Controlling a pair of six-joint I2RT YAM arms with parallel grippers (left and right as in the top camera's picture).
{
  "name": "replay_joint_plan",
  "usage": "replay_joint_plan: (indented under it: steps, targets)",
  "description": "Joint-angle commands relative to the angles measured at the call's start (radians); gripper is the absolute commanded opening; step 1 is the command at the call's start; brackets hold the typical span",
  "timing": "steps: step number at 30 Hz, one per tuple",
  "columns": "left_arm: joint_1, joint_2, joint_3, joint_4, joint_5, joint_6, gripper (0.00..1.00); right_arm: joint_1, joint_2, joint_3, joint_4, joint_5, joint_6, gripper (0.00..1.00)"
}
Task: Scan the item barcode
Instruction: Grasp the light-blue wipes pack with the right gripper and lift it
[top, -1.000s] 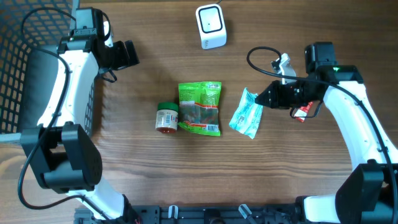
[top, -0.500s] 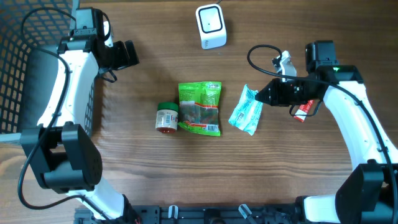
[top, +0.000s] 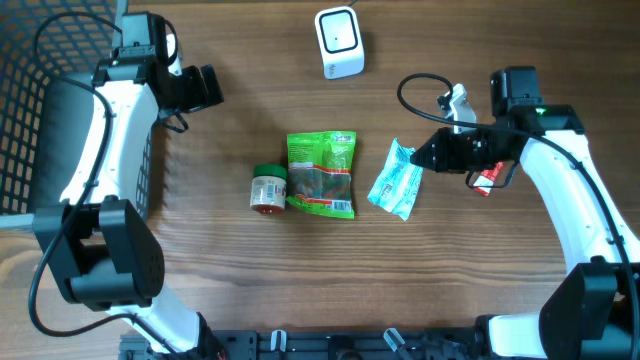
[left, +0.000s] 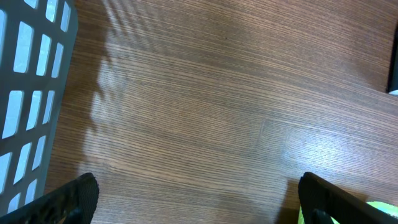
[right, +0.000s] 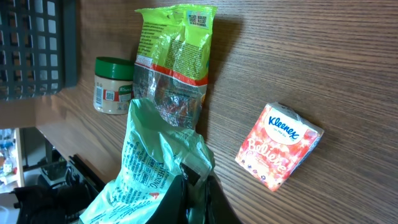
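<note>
- I was looking down on a brown wood-grain table (top: 220, 280), with a dark slatted basket (top: 20, 120) at its 9 o'clock edge.
- My left gripper (top: 212, 88) sat at about 10 o'clock, near the basket. Its jaws were spread wide and empty, and its wrist camera showed mostly bare wood and the basket wall.
- Near the centre, a small green-lidded jar (top: 268, 189) lay on its side. A green snack bag (top: 321, 174) was just beside it, at its 3 o'clock.
- The white scanner (top: 339, 42) stood at 12 o'clock, by the far edge.
- The item, a pale green packet (top: 395, 181), was just beside the snack bag at its 3 o'clock. My right gripper (top: 420, 157) was clenched on the packet's crumpled edge. I could not tell whether the packet rested on the wood.
- A red-and-white Kleenex pack (right: 280, 146) lay at 3 o'clock of that gripper, partly hidden under the right arm in the overhead view.
</note>
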Motion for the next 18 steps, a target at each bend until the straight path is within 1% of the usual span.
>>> replay_joint_plan:
  steps: [1,7,13,15,17,18]
  targets:
    - [0.002,-0.015,0.01,0.0,-0.006,-0.009,1.0,0.004,-0.059,0.005,-0.001,-0.021,-0.002,0.04]
    - [0.003,-0.015,0.01,0.0,-0.006,-0.009,1.0,0.004,-0.239,0.01,-0.03,-0.008,0.066,0.04]
    - [0.003,-0.015,0.01,0.0,-0.006,-0.009,1.0,0.016,-0.262,0.011,-0.041,0.045,0.076,0.04]
    - [0.003,-0.015,0.01,0.0,-0.006,-0.009,1.0,0.05,-0.259,0.011,-0.016,0.122,0.09,0.04]
    - [0.003,-0.015,0.01,0.0,-0.006,-0.009,1.0,0.121,-0.259,-0.001,0.034,0.277,0.105,0.04]
    - [0.003,-0.015,0.01,0.0,-0.006,-0.009,1.0,0.15,-0.258,-0.011,0.066,0.333,0.135,0.04]
